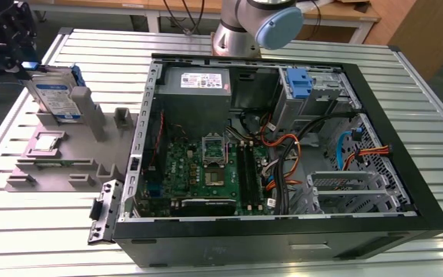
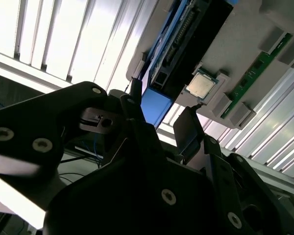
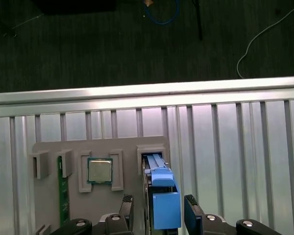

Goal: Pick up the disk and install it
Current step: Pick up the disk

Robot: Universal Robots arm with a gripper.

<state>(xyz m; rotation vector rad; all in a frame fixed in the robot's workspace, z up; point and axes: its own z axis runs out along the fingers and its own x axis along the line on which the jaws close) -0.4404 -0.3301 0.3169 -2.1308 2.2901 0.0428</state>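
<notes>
The disk [image 1: 56,98] stands on edge in a slot of the grey holder [image 1: 64,168] at the exterior view's left, with its white-and-blue label facing the camera and blue rails along its edges. My gripper [image 1: 21,60] hangs right above its top end. In the first wrist view the disk [image 3: 161,193] shows edge-on, with the gripper [image 3: 159,211] straddling it: one finger [image 3: 127,208] stands on each side, with small gaps. In the second wrist view the blue rail end [image 2: 154,107] sits between the fingertips [image 2: 190,125]. The gripper is open.
A square processor chip [image 3: 100,170] and a green memory stick [image 3: 63,191] lie in the same holder. The open computer case [image 1: 406,213] lies at the exterior view's right, with a grey cage and its blue latch [image 1: 300,86] at its far side. The slatted table [image 1: 44,231] carries everything.
</notes>
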